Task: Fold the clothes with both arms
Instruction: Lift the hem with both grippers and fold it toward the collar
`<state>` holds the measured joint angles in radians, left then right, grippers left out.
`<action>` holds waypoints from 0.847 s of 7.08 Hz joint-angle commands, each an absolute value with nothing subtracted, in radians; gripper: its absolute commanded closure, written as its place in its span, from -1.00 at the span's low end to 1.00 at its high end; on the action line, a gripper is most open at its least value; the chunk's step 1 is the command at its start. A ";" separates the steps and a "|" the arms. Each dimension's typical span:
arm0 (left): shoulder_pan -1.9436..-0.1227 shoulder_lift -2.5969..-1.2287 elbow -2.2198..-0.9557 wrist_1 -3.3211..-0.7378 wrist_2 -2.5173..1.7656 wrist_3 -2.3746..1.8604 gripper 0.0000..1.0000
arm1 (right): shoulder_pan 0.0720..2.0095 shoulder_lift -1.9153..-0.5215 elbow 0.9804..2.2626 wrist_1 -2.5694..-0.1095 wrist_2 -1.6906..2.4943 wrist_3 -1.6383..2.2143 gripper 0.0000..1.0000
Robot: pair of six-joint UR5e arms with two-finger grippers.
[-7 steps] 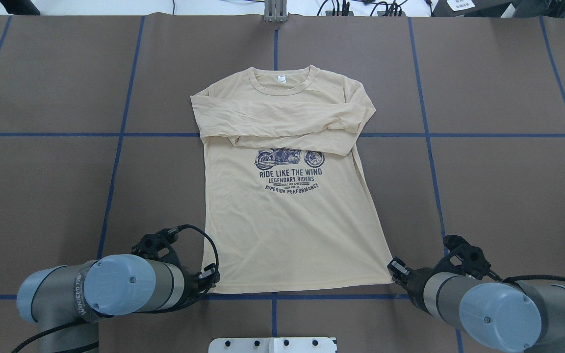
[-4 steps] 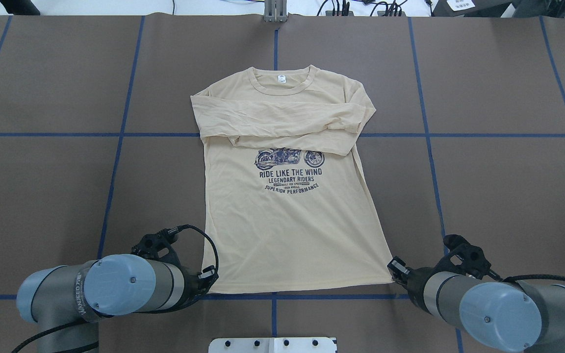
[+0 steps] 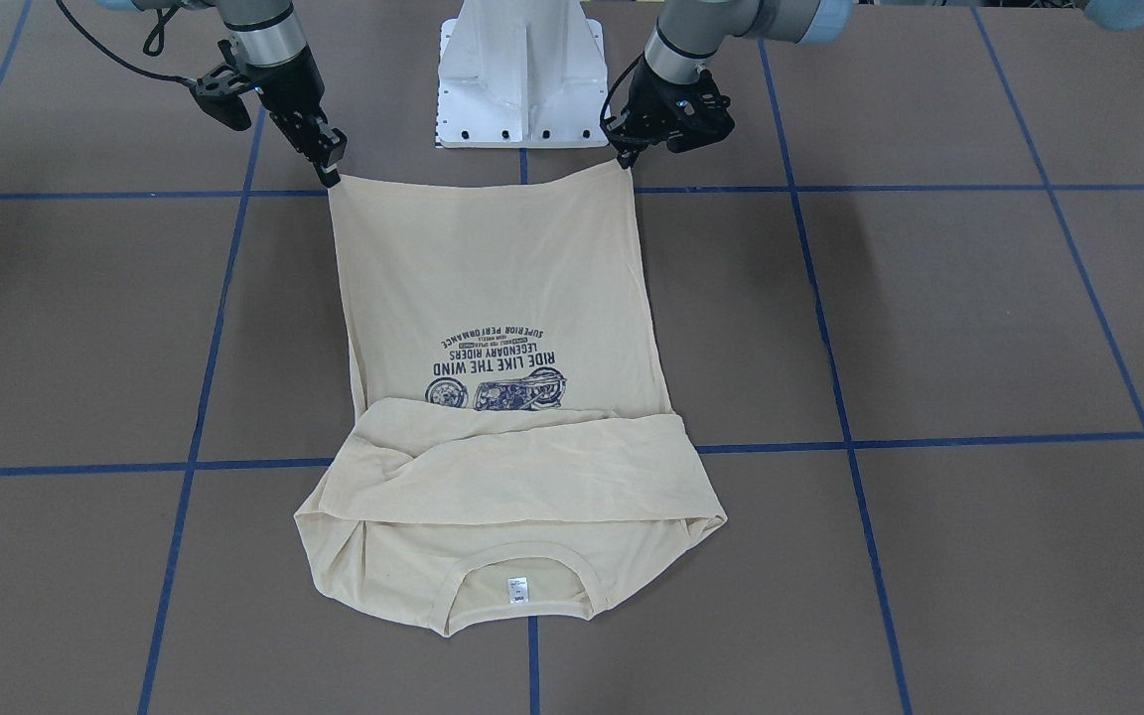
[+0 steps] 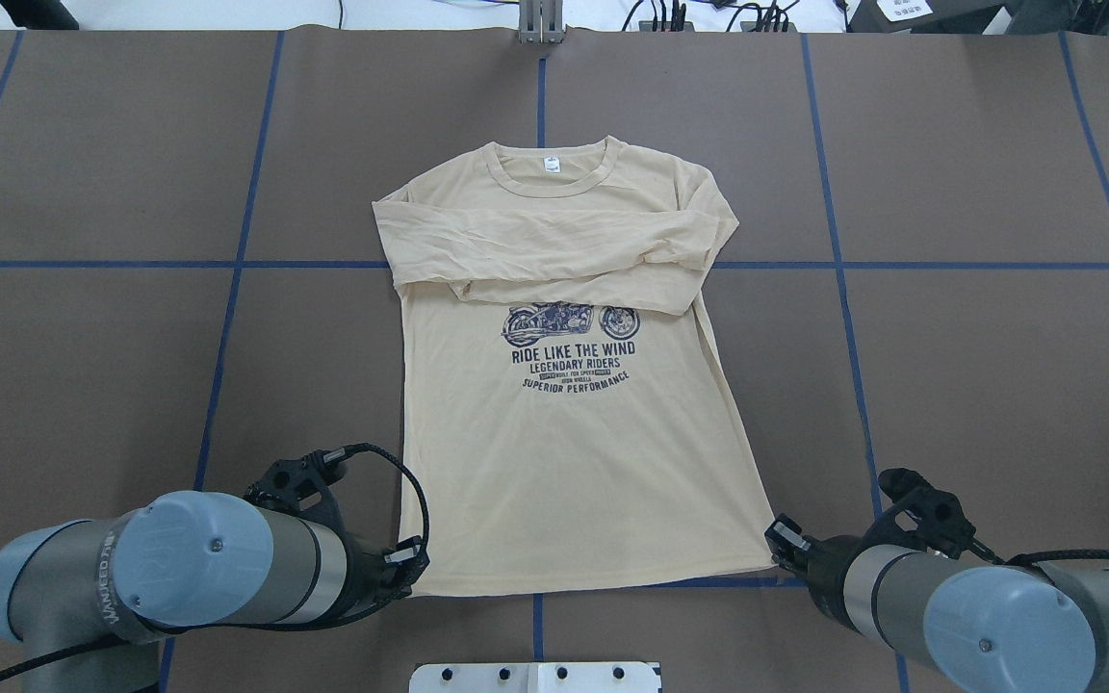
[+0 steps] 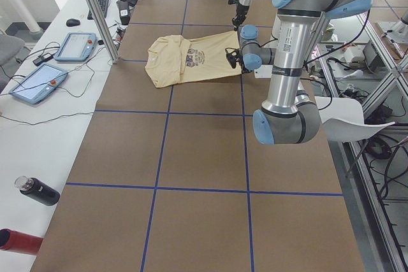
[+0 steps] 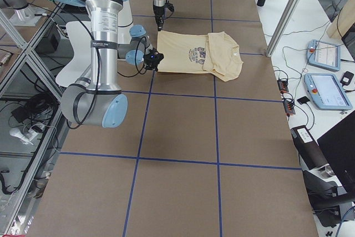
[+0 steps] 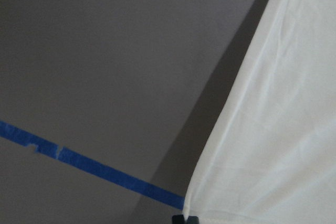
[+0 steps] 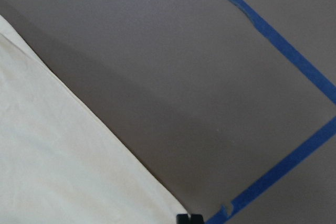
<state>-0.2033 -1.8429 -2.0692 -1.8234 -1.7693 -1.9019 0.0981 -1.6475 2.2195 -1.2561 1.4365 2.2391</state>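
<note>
Found one pale cream-yellow, thin, long-sleeved shirt (image 4: pixel 574 452) spread front-up on the brown surface (image 4: pixel 978 385) gridded with blue tape, directly ahead of the white pedestal base (image 4: pixel 535 677). Laid with its long axis straight away from the base: hem (image 4: pixel 593 576) nearest the base, ribbed round collar (image 4: pixel 547 183) at the far end, so pointing collar-away. Noted a slight slant of the hem, with the corner on the base's left a little closer to the base than the corner on its right.

Recorded a navy motorcycle print (image 4: pixel 569 351) mid-chest, with "RIDE LIKE THE WIND" reading upright from the base side. Recorded a small white neck label (image 4: pixel 551 165) inside the collar. Found both sleeves (image 4: pixel 554 245) folded across the chest, one over the other, in a crosswise band just beyond the print from the base and overlapping the motorcycle's top edge. Observed the body widening towards the hem, lightly creased, otherwise smooth.

Found the left hand (image 4: pixel 407 568) at the hem corner on the base's left, pinched closed on that corner. Found the right hand (image 4: pixel 778 544) at the hem corner on the base's right, likewise clamped on the cloth. Saw, in both wrist views, the cloth edge ending at a dark fingertip, with a shadow on the surface along the edge.
</note>
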 commanded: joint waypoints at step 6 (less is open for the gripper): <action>-0.289 -1.851 -2.142 -1.825 -1.825 -1.852 1.00 | 0.178 -1.695 2.335 -1.258 1.545 2.186 1.00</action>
